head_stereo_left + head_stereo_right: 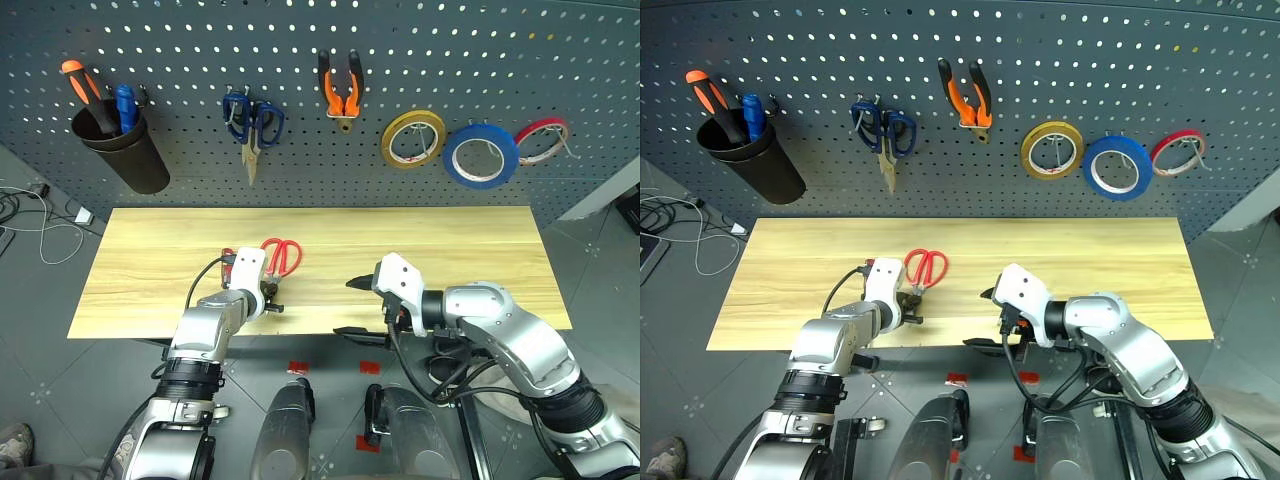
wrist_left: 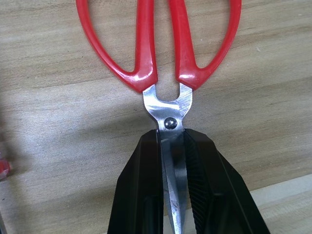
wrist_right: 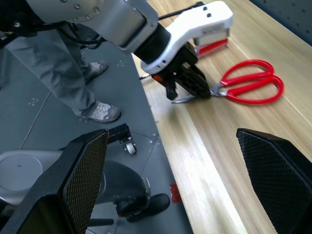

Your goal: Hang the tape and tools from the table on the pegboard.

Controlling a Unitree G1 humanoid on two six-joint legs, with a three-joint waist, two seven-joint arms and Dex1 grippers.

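Red-handled scissors (image 1: 283, 254) lie flat on the table (image 1: 450, 250), handles toward the pegboard (image 1: 520, 60). My left gripper (image 2: 173, 141) is shut on their steel blades just below the pivot, and both black fingers (image 2: 141, 185) press against the steel. A slim red piece (image 1: 228, 254) lies beside the left hand, mostly hidden. My right gripper (image 1: 357, 308) hovers open over the table's near edge, to the right of the scissors, holding nothing. The blue tape (image 1: 481, 156) and the orange-and-black pliers (image 1: 341, 92) hang on the pegboard's hooks.
A black cup (image 1: 125, 145) on the pegboard holds orange- and blue-handled screwdrivers. Blue-handled scissors (image 1: 251, 122), a yellow tape ring (image 1: 413, 139) and a thin red tape ring (image 1: 543, 140) hang there too. A person's legs and shoes (image 3: 100, 111) stand on the floor by the table.
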